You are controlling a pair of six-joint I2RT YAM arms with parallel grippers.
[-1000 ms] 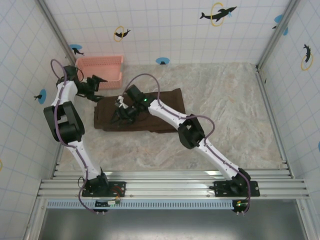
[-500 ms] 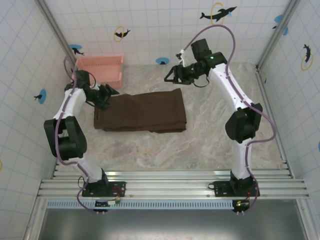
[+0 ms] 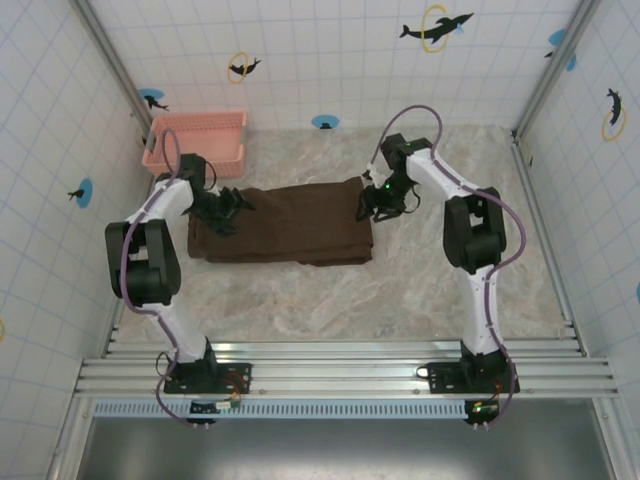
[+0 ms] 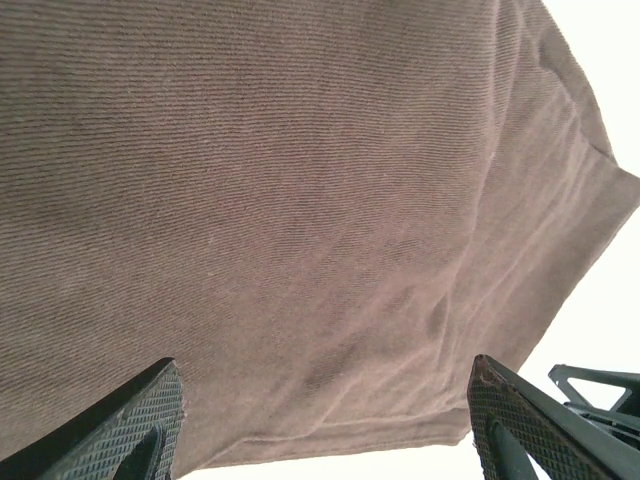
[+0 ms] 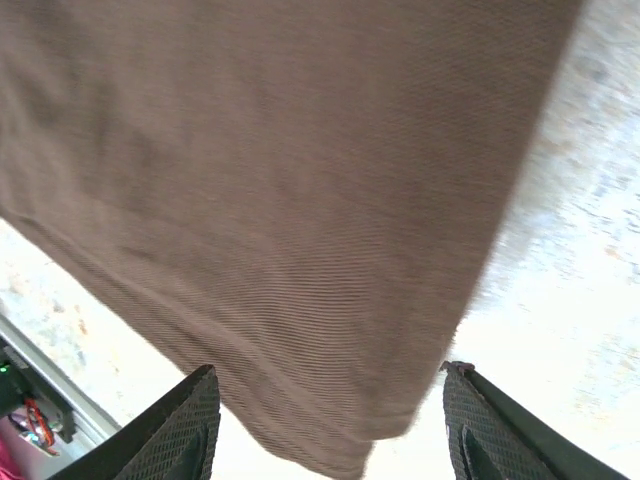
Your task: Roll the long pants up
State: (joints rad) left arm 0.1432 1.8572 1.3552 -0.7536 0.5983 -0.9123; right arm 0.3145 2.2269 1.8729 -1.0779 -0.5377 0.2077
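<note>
The long pants [image 3: 285, 228] lie folded flat on the table [image 3: 450, 270], left gripper [image 3: 232, 208] over their left end, right gripper [image 3: 371, 208] at their right end

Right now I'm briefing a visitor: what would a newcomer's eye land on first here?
The long pants, a dark brown folded slab, lie flat just left of centre. The left gripper and right gripper hang open over their opposite ends. A pink basket sits at the far left corner.
</note>
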